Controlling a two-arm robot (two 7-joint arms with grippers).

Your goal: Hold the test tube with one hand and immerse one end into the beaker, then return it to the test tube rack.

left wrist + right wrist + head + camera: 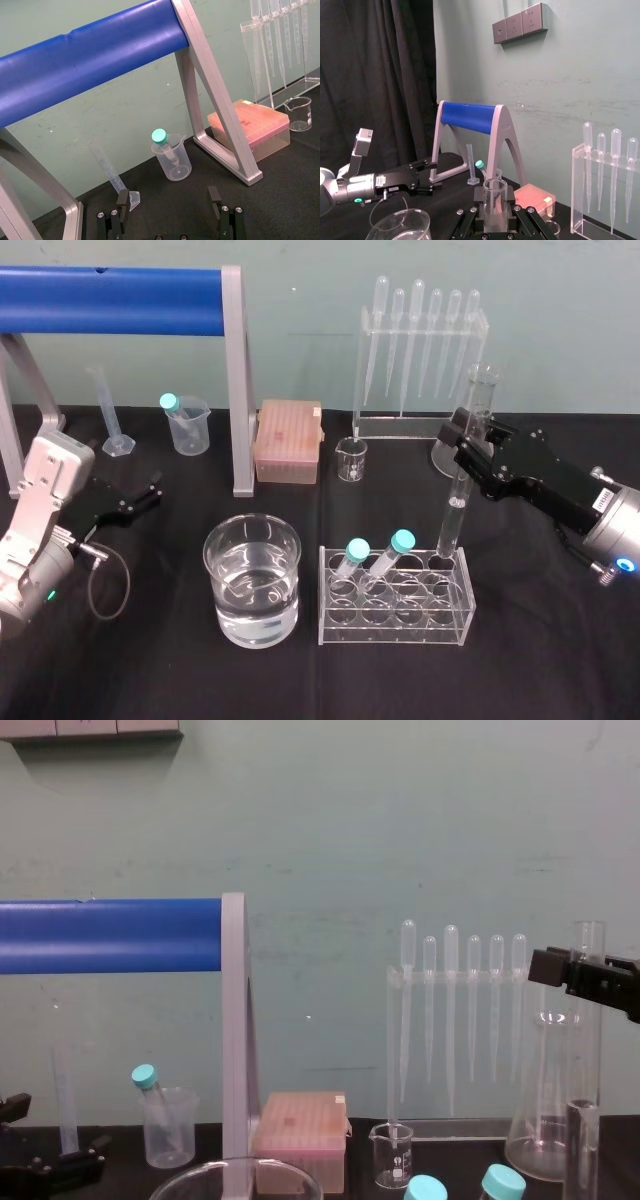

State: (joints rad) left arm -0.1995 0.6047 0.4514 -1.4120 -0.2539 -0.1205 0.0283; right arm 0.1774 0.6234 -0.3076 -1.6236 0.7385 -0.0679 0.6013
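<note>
Currently the right gripper (467, 445) is pinching the test tube (456, 508) around its upper part, with the open top sticking out above the claw. Head view: the tube leans slightly and its lower end is at the far right hole of the test tube rack (395, 632). I can't tell if it's seated on the bottom. Two teal-capped tubes (357, 550) lean in the rack's far row, to the left of it. The beaker (250, 615) sits just left of the rack, part full of clear liquid and apart from the tube. Chest view gives the side-on angle: the tube is close to vertical in front of a conical flask (540, 1140), with the pipette stand (392, 1060) further left by the far wall. Right wrist view looks along the tube: its round rim is above the two fingers (524, 220), with the beaker rim nearby. The left gripper (148, 492) is parked at the left side of the table, well apart from the beaker. Left wrist view shows its claw spread wide
</note>
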